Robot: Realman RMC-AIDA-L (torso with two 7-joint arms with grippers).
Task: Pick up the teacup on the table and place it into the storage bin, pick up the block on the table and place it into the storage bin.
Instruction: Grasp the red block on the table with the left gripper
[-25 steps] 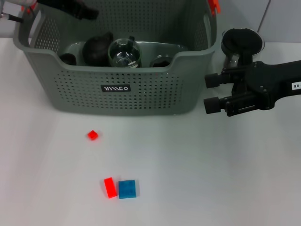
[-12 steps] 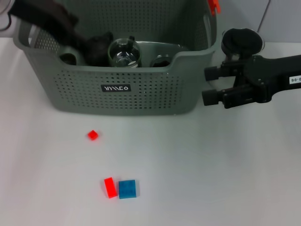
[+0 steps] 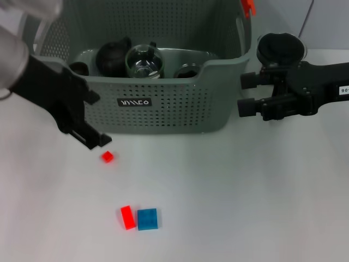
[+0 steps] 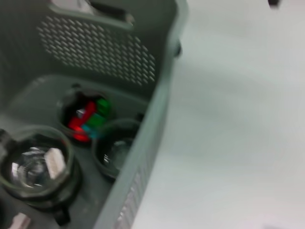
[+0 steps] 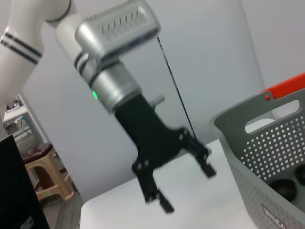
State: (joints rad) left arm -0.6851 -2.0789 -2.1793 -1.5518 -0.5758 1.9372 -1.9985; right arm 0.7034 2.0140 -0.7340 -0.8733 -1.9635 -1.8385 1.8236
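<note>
Left gripper hangs over the white table, fingers apart & empty, in front of the storage bin; its lower fingertip sits well above and beside the small red block, not touching. Right gripper waits off the bin's right side, next to a dark round cup on the table, fingers spread w/ nothing between them.

Judged step: left arm closing in on the small red block. To do it well, centre the open jaws over the block, drop straight down till both fingertips flank it, then pinch — piece is tiny & light, so an off-centre close could flick it away.

Two more blocks, a red one & a blue one, lie close side by side nearer the robot, well apart from either gripper. Bin already holds a glass teapot, a dark pot and cups; left wrist view shows coloured blocks in one cup.
</note>
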